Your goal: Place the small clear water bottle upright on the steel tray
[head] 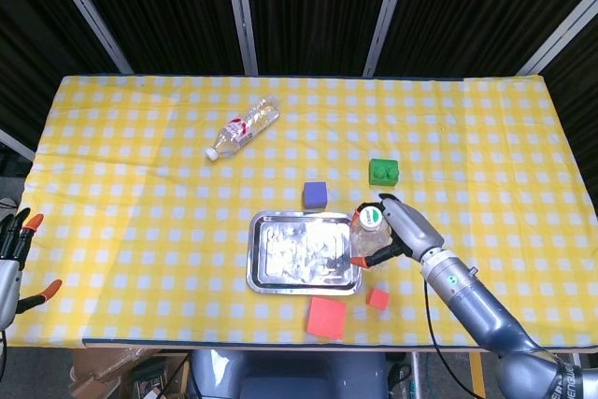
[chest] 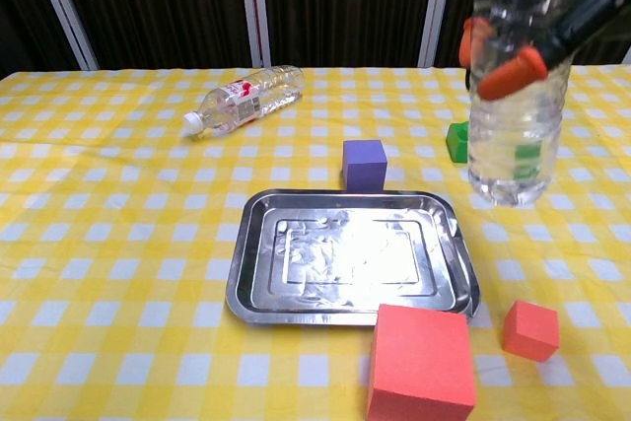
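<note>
My right hand (head: 397, 234) grips the small clear water bottle (head: 371, 229) near its top. In the chest view the bottle (chest: 517, 115) hangs upright in the air, orange fingertips (chest: 505, 64) wrapped round its upper part. It is just beyond the right edge of the steel tray (head: 304, 279), not over it. The tray (chest: 345, 311) holds nothing. My left hand (head: 13, 242) hangs off the table's left edge, fingers apart and holding nothing.
A second clear bottle with a red label (head: 243, 126) (chest: 246, 98) lies on its side at the back left. A purple cube (head: 315, 194) (chest: 365, 164) sits behind the tray, a green brick (head: 383, 172) behind the held bottle. A large red cube (chest: 421, 362) and a small one (chest: 530, 330) lie in front.
</note>
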